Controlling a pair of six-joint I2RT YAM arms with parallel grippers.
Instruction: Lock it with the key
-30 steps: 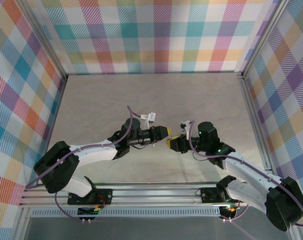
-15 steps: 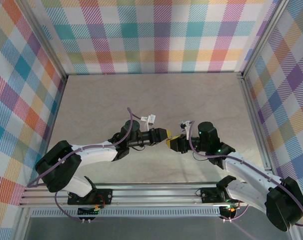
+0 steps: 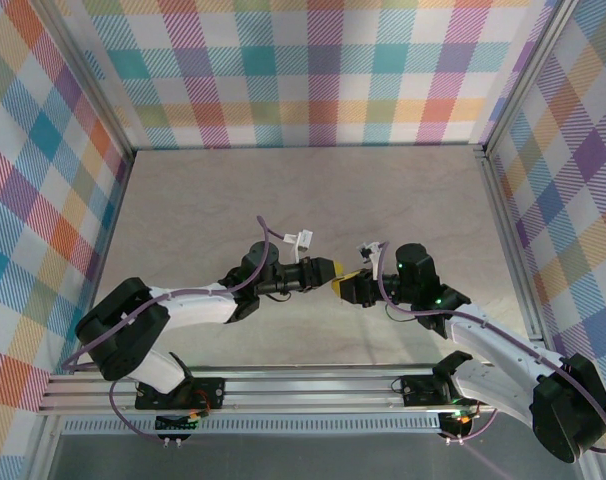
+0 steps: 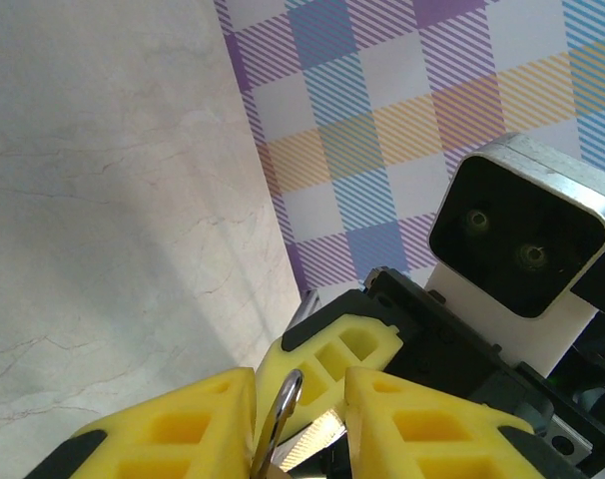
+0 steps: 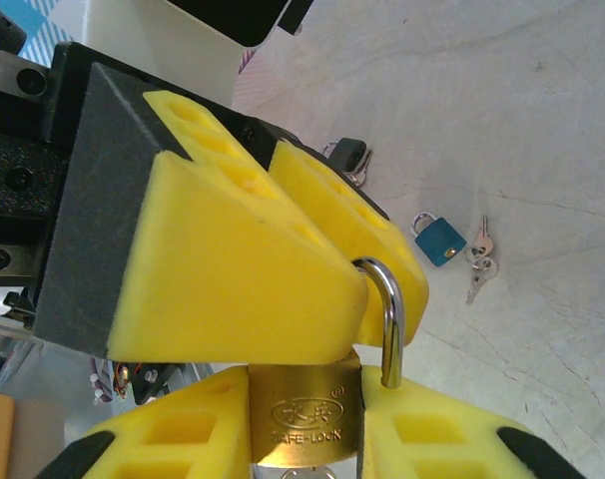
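Observation:
A brass padlock (image 5: 304, 414) stands upright with my right gripper (image 5: 302, 399) shut on its body. Its steel shackle (image 5: 392, 309) is raised, one end out of the body. A bit of silver metal shows under the body at the frame's bottom edge; I cannot tell whether it is the key. My left gripper (image 4: 301, 384) faces the right one (image 3: 345, 283) in mid-table. The shackle (image 4: 288, 399) lies between its yellow fingers (image 5: 233, 259), against one pad with a gap to the other.
A small blue padlock (image 5: 437, 239) with loose keys (image 5: 479, 261) lies on the marble tabletop (image 3: 203, 210) beyond the grippers. A small black padlock with keys lies further off. Checked walls (image 3: 323, 70) enclose the table on three sides.
The left gripper's fingers have narrowed around the shackle and the left arm has edged slightly toward the right gripper. The right arm and padlock have stayed put.

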